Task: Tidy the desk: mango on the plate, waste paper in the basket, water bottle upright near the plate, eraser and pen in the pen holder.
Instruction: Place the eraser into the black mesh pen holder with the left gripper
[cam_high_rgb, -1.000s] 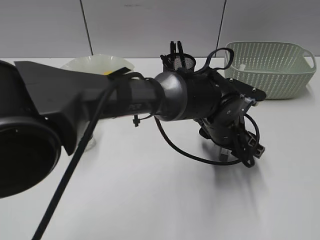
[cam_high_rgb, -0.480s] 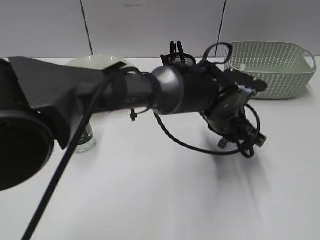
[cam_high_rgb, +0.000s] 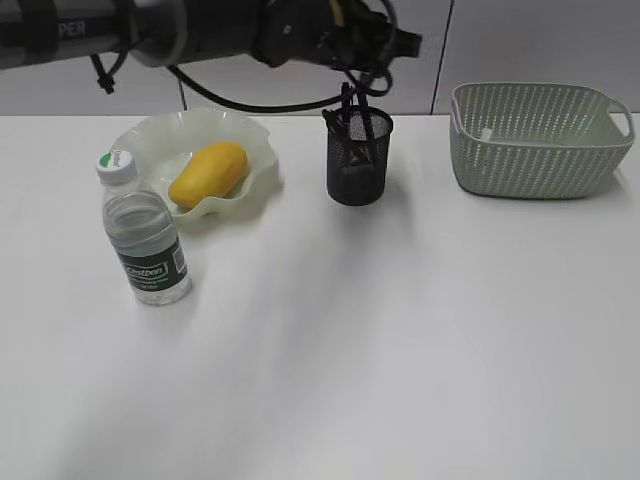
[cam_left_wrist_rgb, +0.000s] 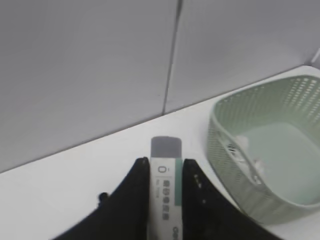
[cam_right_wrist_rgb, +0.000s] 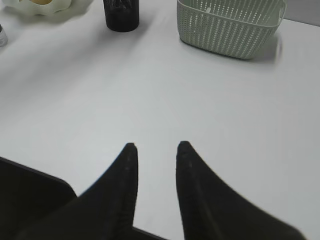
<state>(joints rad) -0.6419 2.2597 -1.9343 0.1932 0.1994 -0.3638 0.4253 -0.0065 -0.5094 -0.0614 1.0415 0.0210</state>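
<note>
The mango (cam_high_rgb: 208, 172) lies on the wavy pale green plate (cam_high_rgb: 252, 137). The water bottle (cam_high_rgb: 147, 240) stands upright in front of the plate. The black mesh pen holder (cam_high_rgb: 358, 160) has a dark pen (cam_high_rgb: 347, 100) sticking out of it. My left gripper (cam_high_rgb: 385, 45) is high at the back, just above the pen holder. In the left wrist view it (cam_left_wrist_rgb: 166, 162) is shut on a white eraser (cam_left_wrist_rgb: 165, 187) with a green stripe and grey tip. The waste paper (cam_left_wrist_rgb: 246, 156) lies in the basket (cam_high_rgb: 535, 150). My right gripper (cam_right_wrist_rgb: 156, 146) is open and empty over the desk (cam_high_rgb: 400, 350).
The basket (cam_right_wrist_rgb: 227, 25) stands at the back right, the pen holder (cam_right_wrist_rgb: 121, 15) left of it. A grey panelled wall runs behind the desk. The left arm spans the top of the exterior view from the left.
My left arm has risen from low over the desk's right middle to high at the back above the pen holder. It no longer hides the plate, mango and bottle.
</note>
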